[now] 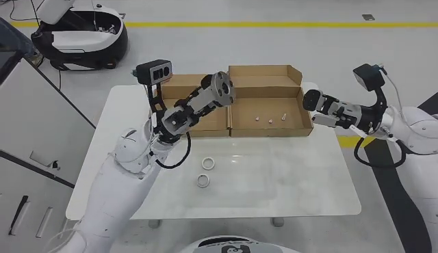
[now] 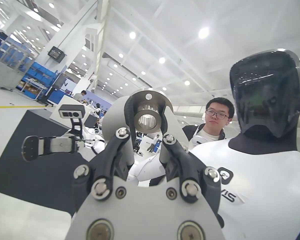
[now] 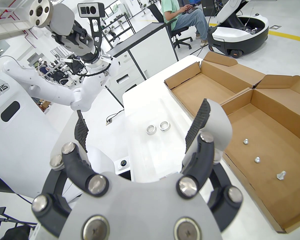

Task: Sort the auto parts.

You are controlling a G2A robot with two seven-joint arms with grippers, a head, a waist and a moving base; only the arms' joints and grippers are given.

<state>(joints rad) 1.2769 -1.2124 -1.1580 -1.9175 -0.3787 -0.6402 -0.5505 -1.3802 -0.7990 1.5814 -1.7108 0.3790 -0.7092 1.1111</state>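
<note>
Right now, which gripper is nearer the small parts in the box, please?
Right. The right gripper is at the box edge near the small parts; the left gripper is raised near the other box.

Grey floor (image 1: 274, 0) with yellow line (image 1: 274, 24); round ceiling lights (image 2: 203, 32).

Top looks down; right wrist shares table (image 1: 274, 178); left seemingly faces upward.

- A flanged steel hub (image 2: 145, 119) with a hollow bore is held clamped in the raised left pincer (image 2: 146, 126).
- One pale ring (image 1: 208, 163) and a second ring (image 1: 203, 180) are laid flat on the bench (image 1: 287, 178), just apart, below that pincer.
- Three small silvery fasteners (image 3: 257, 160) are lined up in the cardboard box (image 3: 252, 126) beside the right pincer (image 3: 143, 109).
</note>
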